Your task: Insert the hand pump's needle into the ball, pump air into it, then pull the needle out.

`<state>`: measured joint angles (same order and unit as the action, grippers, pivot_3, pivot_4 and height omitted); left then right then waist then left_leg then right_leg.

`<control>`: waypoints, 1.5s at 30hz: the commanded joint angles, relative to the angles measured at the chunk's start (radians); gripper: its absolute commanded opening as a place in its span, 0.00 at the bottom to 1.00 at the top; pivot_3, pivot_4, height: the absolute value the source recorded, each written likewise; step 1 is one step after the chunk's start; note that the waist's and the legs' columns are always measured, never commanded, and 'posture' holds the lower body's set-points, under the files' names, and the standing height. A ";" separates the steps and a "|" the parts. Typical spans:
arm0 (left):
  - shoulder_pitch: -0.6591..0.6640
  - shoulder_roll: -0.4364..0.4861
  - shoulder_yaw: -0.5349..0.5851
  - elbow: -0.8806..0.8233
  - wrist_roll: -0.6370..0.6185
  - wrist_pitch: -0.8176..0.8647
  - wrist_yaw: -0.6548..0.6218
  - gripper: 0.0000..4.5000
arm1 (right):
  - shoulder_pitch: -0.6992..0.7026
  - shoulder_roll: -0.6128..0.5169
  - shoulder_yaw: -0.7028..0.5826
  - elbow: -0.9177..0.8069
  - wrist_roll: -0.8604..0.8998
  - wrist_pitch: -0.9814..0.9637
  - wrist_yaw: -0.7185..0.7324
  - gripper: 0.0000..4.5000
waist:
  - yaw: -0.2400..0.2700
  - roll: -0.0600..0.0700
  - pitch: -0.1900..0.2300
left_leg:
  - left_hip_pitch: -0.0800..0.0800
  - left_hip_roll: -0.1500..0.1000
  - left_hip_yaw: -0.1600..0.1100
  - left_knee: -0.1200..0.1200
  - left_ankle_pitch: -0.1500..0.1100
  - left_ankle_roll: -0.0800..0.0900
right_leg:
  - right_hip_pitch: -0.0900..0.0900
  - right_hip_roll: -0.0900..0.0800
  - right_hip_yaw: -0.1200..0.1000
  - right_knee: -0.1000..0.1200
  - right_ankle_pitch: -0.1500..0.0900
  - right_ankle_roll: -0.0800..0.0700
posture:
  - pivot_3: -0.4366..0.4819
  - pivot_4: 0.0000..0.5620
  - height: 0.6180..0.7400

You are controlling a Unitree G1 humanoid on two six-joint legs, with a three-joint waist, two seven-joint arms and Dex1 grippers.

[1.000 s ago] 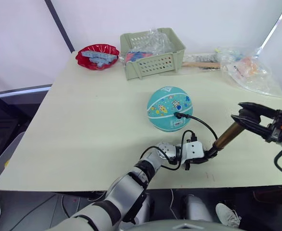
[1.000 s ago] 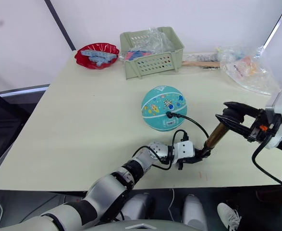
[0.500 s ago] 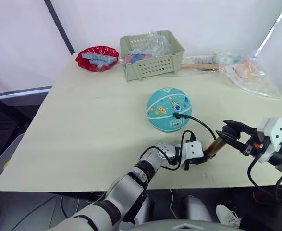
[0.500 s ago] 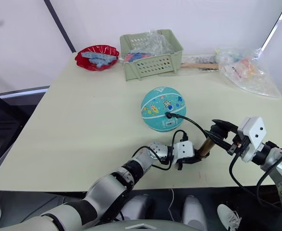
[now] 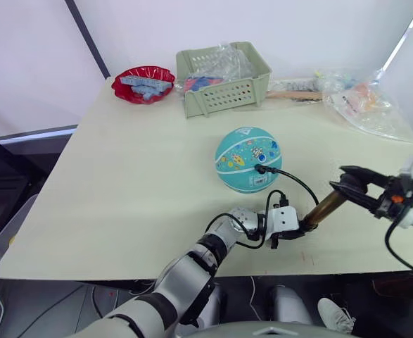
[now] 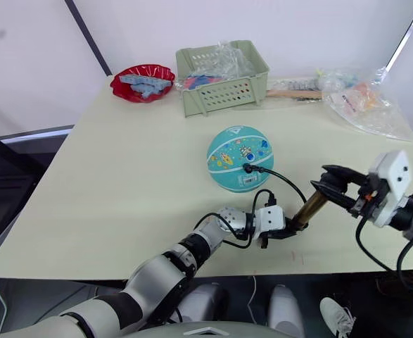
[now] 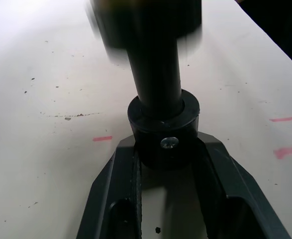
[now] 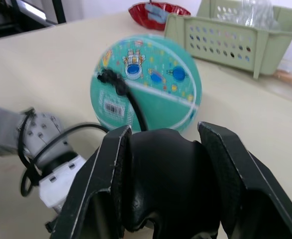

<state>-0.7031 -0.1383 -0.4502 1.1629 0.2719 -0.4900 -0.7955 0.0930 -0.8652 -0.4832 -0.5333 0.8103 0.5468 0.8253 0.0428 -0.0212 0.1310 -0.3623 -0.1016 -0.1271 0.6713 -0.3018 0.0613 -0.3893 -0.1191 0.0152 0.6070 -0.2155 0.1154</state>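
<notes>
The hand pump (image 5: 323, 208) lies slanted near the table's (image 5: 122, 176) front edge, just in front of the ball (image 5: 248, 159), its hose's fitting plugged into the ball's side, so the needle itself is hidden. The left gripper (image 7: 166, 159) pinches the pump's black foot; the right gripper (image 8: 164, 179) pinches the T-handle (image 8: 163, 189). Pumping looks underway: strokes should run straight along the barrel while the foot stays pinned. The right wrist view shows the fitting seated beside a barcode label; the left wrist view shows the 2 fingers (image 7: 123, 184) flanking the foot's collar.
</notes>
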 commanded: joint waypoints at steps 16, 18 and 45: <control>0.030 -0.004 -0.044 0.096 0.069 0.064 0.008 0.21 | -0.235 -0.243 -0.339 0.057 0.319 0.225 -0.006 0.36 | 0.001 0.001 0.004 | -0.007 0.000 0.002 0.000 0.000 0.000 | -0.006 -0.002 0.000 0.000 0.001 -0.001 | 0.48 0.27 1.00; 0.030 -0.007 -0.044 0.097 0.069 0.065 0.010 0.21 | -0.185 -0.208 -0.282 0.041 0.256 0.206 0.005 0.36 | 0.001 0.001 0.004 | -0.007 0.000 0.002 0.000 0.000 0.000 | -0.006 -0.002 0.000 0.000 0.001 -0.002 | 0.48 0.27 1.00; 0.030 -0.012 -0.043 0.093 0.064 0.063 0.021 0.21 | 0.099 0.142 0.302 0.163 -0.313 -0.238 0.032 0.36 | -0.002 -0.008 -0.008 | 0.003 0.000 -0.002 0.000 0.001 -0.002 | 0.002 0.002 -0.001 0.001 -0.001 0.002 | 0.48 0.27 1.00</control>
<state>-0.7033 -0.1383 -0.4503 1.1806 0.2720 -0.4840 -0.7786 0.1509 -0.7283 -0.2606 -0.4243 0.5574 0.2822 0.8467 0.0412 -0.0290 0.1229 -0.3586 -0.1012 -0.1296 0.6712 -0.3007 0.0593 -0.3872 -0.1173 0.0140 0.6077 -0.2168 0.1178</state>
